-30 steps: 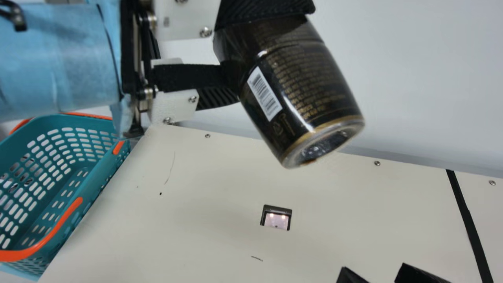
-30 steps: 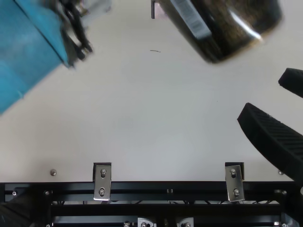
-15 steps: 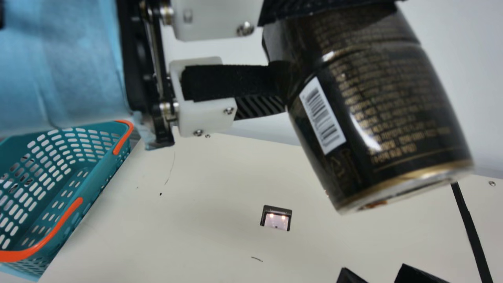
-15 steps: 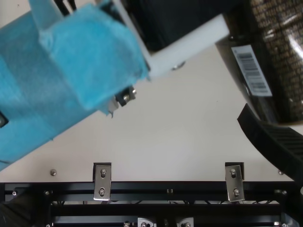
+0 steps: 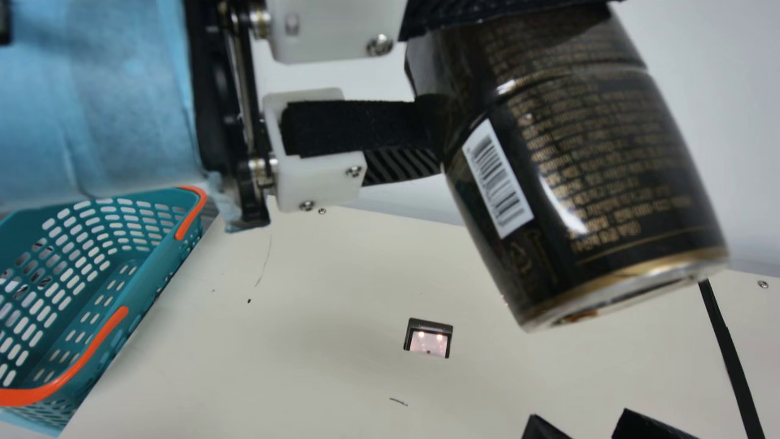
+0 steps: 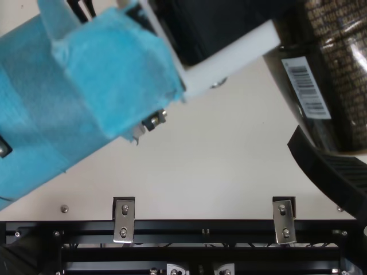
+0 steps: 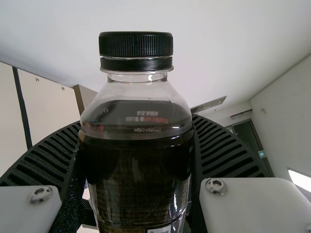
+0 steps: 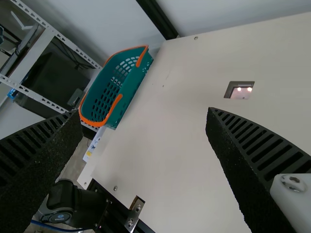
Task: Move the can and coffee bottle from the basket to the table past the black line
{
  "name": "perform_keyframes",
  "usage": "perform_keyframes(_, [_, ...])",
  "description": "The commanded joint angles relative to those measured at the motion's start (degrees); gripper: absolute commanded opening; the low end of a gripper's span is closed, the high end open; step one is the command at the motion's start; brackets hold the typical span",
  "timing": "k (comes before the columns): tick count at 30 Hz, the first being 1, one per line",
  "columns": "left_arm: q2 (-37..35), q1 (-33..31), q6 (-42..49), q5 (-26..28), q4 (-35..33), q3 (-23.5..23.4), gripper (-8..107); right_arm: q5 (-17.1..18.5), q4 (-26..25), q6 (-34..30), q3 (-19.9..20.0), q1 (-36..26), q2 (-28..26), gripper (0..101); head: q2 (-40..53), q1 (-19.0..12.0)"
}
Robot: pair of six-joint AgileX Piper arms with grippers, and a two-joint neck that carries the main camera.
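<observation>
My left gripper [image 5: 475, 76] is shut on the dark coffee bottle [image 5: 585, 158], holding it tilted above the table in the main view, its base down and to the right. The left wrist view has the coffee bottle [image 7: 138, 160], with its black cap, between the ribbed fingers of my left gripper [image 7: 138, 136]. Low in the main view, my right gripper [image 5: 588, 427] stands open, below the bottle; its wrist view has nothing between the fingers of that right gripper [image 8: 144, 116]. The black line [image 5: 728, 353] crosses the table at the right, its upper part hidden by the bottle.
The teal basket [image 5: 143, 286] with orange handles stands at the table's left edge. A small dark-framed recess [image 5: 428, 337] sits in the table [image 5: 317, 366]. Metal brackets [image 6: 124, 220] and a black rail [image 6: 200, 227] run along the near edge.
Over the first half second my left gripper has carried the bottle right, farther over the table; since then it has barely shifted. My right gripper has kept still.
</observation>
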Motion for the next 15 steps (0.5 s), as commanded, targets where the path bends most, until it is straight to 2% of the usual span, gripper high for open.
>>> perform_keyframes(1, [0.0,0.0,0.0,0.0,0.0,0.0,10,0.0,0.0,0.0,0.0,0.0,0.0,101,-0.2,-1.8])
perform_keyframes(15, [-0.2,1.4,1.0,0.2,-0.7,0.7,10,0.0,0.0,0.0,0.0,0.0,0.0,101,-0.2,-1.8])
